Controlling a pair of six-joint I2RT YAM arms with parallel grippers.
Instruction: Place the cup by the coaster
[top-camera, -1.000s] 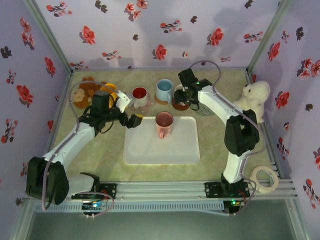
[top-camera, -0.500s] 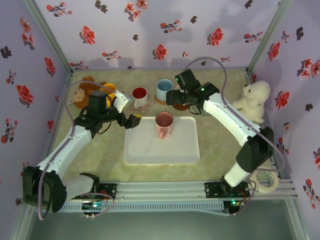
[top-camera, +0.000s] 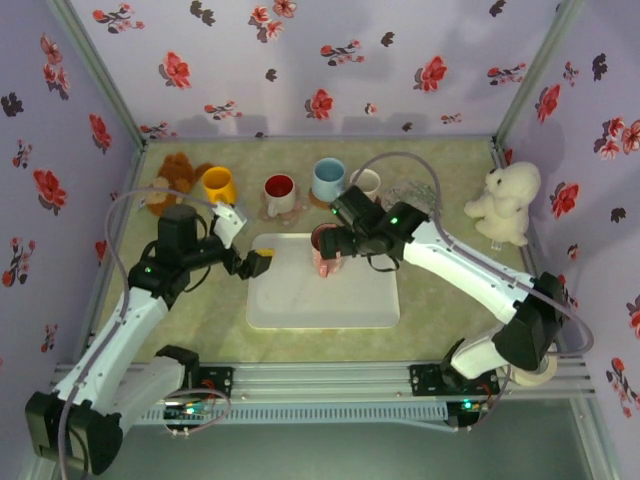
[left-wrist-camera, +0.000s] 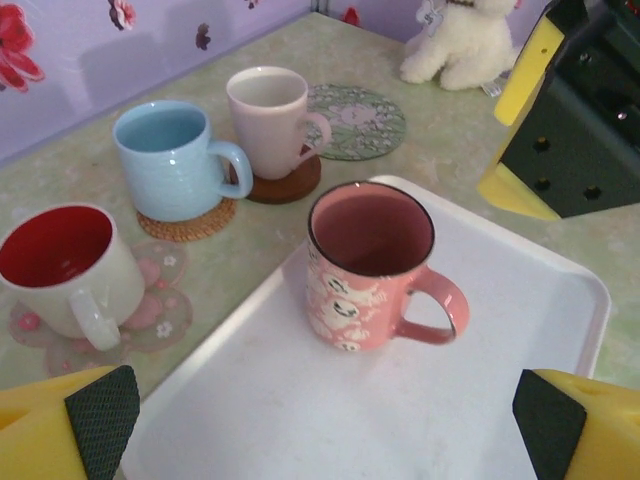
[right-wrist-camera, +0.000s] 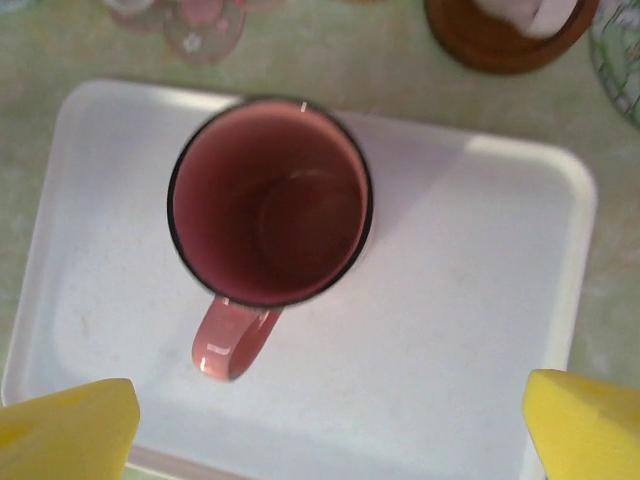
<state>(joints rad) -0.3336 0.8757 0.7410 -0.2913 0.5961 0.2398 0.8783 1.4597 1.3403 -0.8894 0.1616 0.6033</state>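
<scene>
Found the pink patterned ceramic mug upright on the white plastic tray, handle toward the near edge. Posed the right gripper just above it, forearm reaching leftward, wrist pointed down, yellow fingers spread wide, clasping nothing. Set the left gripper high at the tray's left edge, elbow bent, likewise parted and empty. Noted the round green patterned coaster bare beyond the tray's far right corner, apart from the mug.

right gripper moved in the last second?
Yes. In the top view the right gripper came from behind the tray toward the arm bases and left, and now hangs open above the pink mug on it.
</scene>
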